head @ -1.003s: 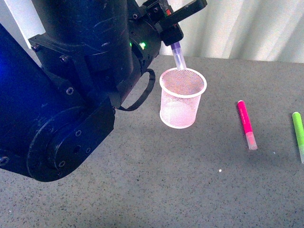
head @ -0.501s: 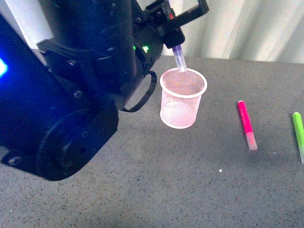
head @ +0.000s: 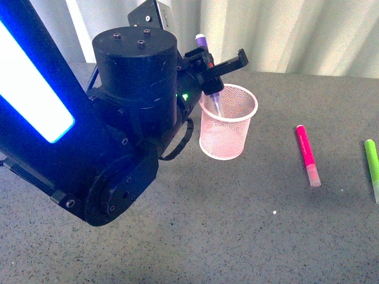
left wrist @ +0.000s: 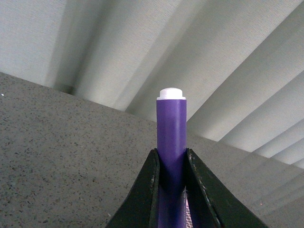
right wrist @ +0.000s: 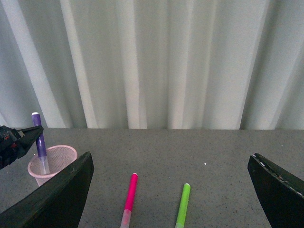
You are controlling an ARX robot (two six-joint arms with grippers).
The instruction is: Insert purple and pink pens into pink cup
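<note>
My left gripper [head: 216, 83] is shut on the purple pen [head: 201, 41], held upright over the near-left rim of the pink cup [head: 228, 133]. The pen's frosted cap end [head: 215, 105] hangs inside the cup's mouth. In the left wrist view the purple pen [left wrist: 171, 137] stands between the two black fingers [left wrist: 147, 194]. In the right wrist view the purple pen [right wrist: 40, 142] dips into the pink cup [right wrist: 59, 156]. The pink pen [head: 307, 154] lies flat on the table right of the cup, also in the right wrist view [right wrist: 129, 194]. My right gripper [right wrist: 171, 199] is open and empty.
A green marker [head: 372, 165] lies at the right edge, beyond the pink pen, and shows in the right wrist view [right wrist: 182, 204]. The grey speckled table [head: 237, 225] ends at a pale pleated curtain [head: 308, 29]. My left arm's bulky black body [head: 118, 130] fills the left.
My left gripper has come down with the purple pen, so the cap end has gone from just above the cup's rim to inside its mouth. The pink pen and the cup have not moved.
</note>
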